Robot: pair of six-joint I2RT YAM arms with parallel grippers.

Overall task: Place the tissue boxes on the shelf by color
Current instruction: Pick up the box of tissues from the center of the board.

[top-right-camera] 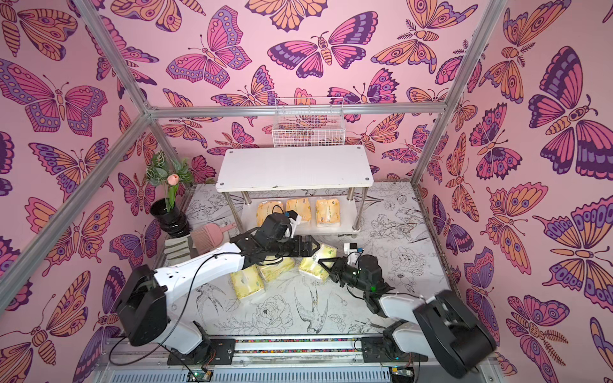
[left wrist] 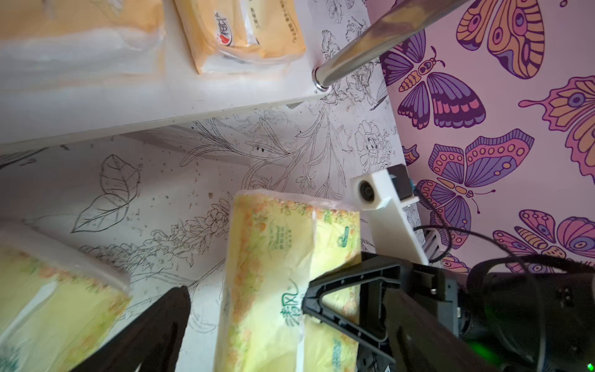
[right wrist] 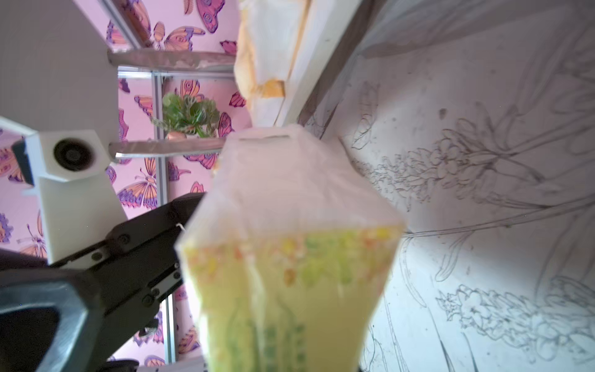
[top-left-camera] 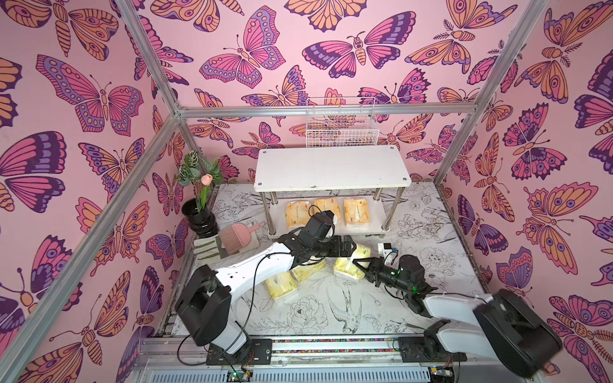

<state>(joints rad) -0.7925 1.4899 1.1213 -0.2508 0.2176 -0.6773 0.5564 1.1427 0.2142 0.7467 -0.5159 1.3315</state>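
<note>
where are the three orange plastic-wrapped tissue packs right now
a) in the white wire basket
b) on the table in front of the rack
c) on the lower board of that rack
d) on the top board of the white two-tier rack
c: the orange plastic-wrapped tissue packs lie in a row on the lower board of the white two-tier rack, under its bare top board.

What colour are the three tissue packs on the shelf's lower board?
Orange; the packs show best in a top view.
</note>
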